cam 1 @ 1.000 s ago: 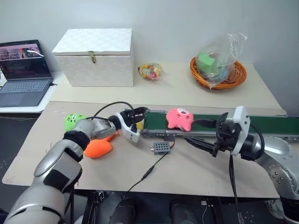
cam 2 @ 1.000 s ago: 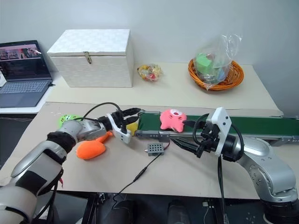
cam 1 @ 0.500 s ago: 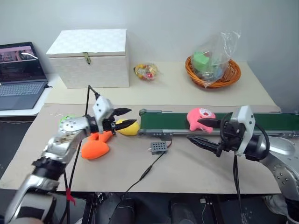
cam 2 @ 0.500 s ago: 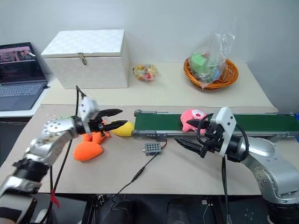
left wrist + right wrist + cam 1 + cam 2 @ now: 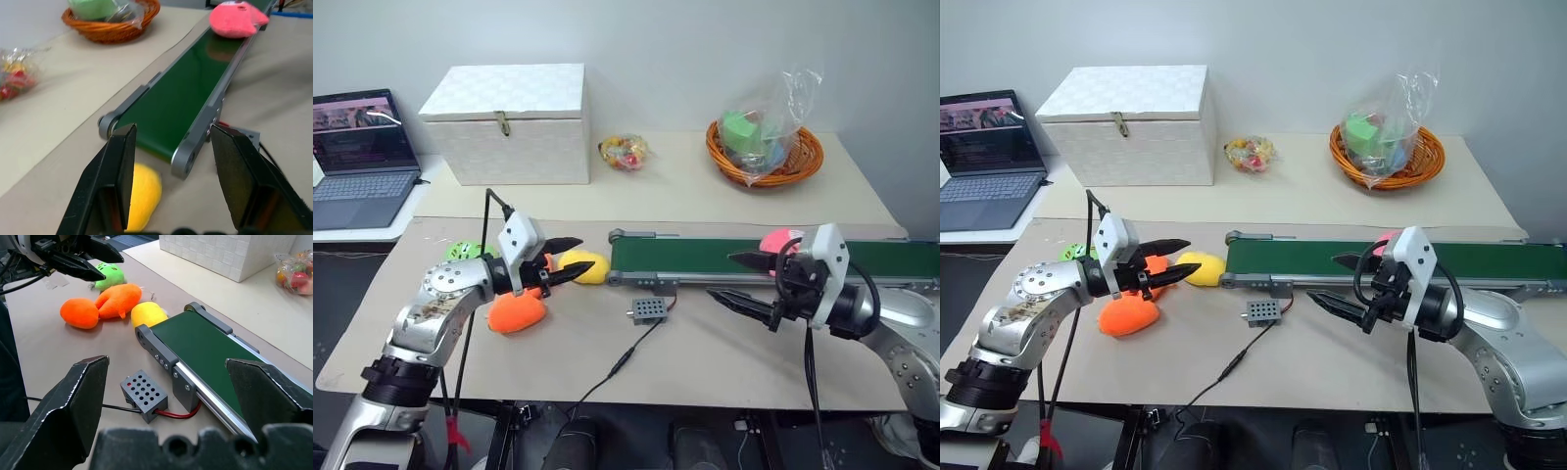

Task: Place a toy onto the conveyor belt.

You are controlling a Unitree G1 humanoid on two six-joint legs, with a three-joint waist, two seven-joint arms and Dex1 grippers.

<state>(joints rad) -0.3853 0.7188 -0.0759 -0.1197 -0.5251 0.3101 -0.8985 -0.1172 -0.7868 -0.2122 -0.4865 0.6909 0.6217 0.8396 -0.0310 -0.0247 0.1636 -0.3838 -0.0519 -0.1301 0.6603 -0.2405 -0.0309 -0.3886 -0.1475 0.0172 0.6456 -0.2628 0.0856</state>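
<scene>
The toy (image 5: 236, 19) lies on the belt (image 5: 724, 257), at 12 o'clock from the empty, wide right hand (image 5: 741, 278). It looks soft and light; its round middle is best squeezed. The left hand (image 5: 565, 260) is open and empty.

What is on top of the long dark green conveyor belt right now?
One bright pink plush toy lies on the green conveyor belt. From the head views the right gripper covers much of the toy, and the arm covers part of the belt.

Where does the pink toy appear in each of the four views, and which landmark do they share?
Left eye: pink toy on the belt, partly behind the right end effector.
Right eye: right of centre, behind that end effector.
Left wrist: upper right, on the belt.
Right wrist: not in it.
Shared landmark: green belt.
</scene>
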